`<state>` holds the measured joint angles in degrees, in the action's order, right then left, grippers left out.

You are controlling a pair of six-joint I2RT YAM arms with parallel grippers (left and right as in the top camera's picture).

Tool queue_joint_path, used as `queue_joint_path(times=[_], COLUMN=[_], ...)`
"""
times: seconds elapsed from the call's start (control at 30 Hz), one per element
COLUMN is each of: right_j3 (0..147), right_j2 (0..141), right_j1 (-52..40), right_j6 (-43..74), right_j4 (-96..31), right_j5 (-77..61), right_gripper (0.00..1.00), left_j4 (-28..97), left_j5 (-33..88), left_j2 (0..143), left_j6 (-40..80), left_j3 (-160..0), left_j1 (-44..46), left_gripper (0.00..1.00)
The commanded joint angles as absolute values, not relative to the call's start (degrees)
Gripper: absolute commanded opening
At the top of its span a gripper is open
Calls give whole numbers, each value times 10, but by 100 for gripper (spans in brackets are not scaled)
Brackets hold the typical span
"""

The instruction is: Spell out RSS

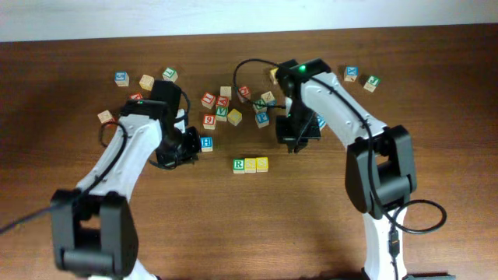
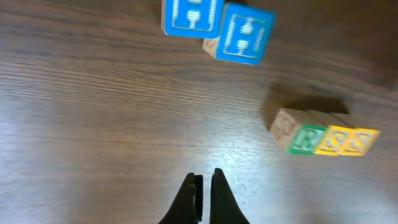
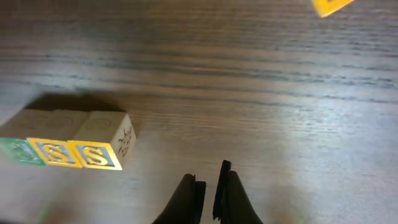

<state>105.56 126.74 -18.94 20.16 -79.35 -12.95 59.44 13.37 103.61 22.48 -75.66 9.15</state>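
1. The left gripper (image 2: 204, 176) has its two fingers brought together, with only a thin slit between them. It holds nothing and hangs over the bare table (image 2: 93, 124).
2. Ahead of it and toward the right side of its wrist view stands a row of three cubes. The R cube (image 2: 305, 140) is nearest to the fingers, then comes the first S cube (image 2: 331, 140), then the second S cube (image 2: 359, 142). The three touch side by side and are apart from the gripper.
3. Further ahead of this gripper is one blue H cube (image 2: 193, 14), and just beside it a second blue H cube (image 2: 242, 34), which is turned a little.
4. The right gripper (image 3: 208, 173) is also closed to a narrow gap and grips nothing.
5. Ahead of it and to the left in its wrist view is the same row. Here the second S cube is nearest and the R cube is farthest, cut by the picture edge.
6. Far ahead and to the right of this gripper a yellow cube (image 3: 333, 5) shows only partly.
7. From overhead, the row lies between the two grippers and reads R, S, S.
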Motion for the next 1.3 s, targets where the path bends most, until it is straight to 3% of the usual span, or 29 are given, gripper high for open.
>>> queue_joint_path(times=[0.0, 0.2, 0.47, 1.07, 1.27], right_j3=[1028, 938, 932, 936, 978], right_j2=[1267, 1267, 1268, 1267, 1267], right_j1=[-152, -176, -214, -217, -209], right_j6=[159, 180, 205, 215, 215], right_j4=[-793, -715, -656, -649, -701], right_j5=[-211, -260, -286, -263, -192], right_gripper=[4, 4, 4, 4, 4], left_j4=[583, 533, 489, 490, 520], left_j5=[176, 179, 207, 227, 142], left_j2=[1081, 1145, 1164, 1164, 1163], left_j6=[192, 236, 235, 221, 214], left_j3=[-758, -758, -758, -758, -759], left_j1=[109, 165, 182, 182, 167], left_gripper=[0, 0, 0, 0, 0])
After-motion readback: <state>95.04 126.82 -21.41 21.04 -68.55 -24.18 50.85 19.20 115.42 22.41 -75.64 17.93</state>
